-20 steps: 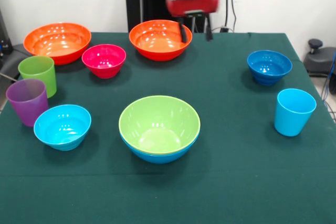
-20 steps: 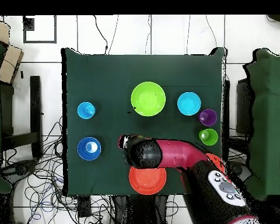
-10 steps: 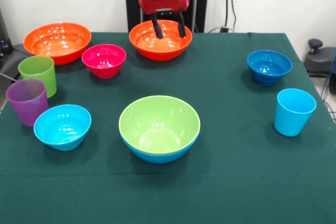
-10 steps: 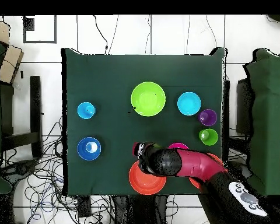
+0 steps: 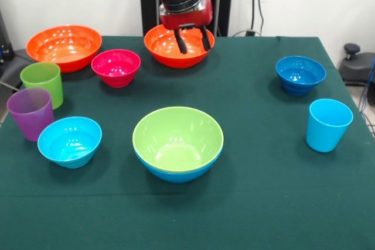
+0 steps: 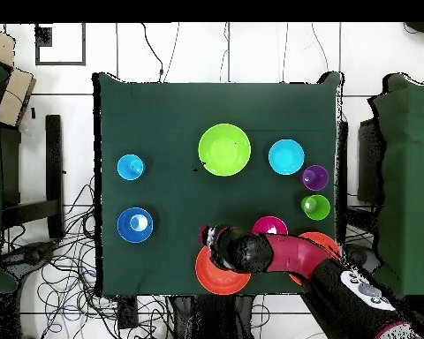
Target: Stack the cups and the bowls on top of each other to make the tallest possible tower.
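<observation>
Green cloth covers your worktop. Your hand hangs over the glossy orange plastic bowl at the far middle, its two dark fingers spread apart and empty, tips above the bowl's rim. The second large orange bowl sits at the far left corner, with the small magenta bowl just beside it. The tower at the centre is the large lime green bowl nested in the large blue bowl. You see the lime green tumbler, purple tumbler and small cyan bowl grouped at the left, the small dark blue bowl and light blue tumbler at the right.
</observation>
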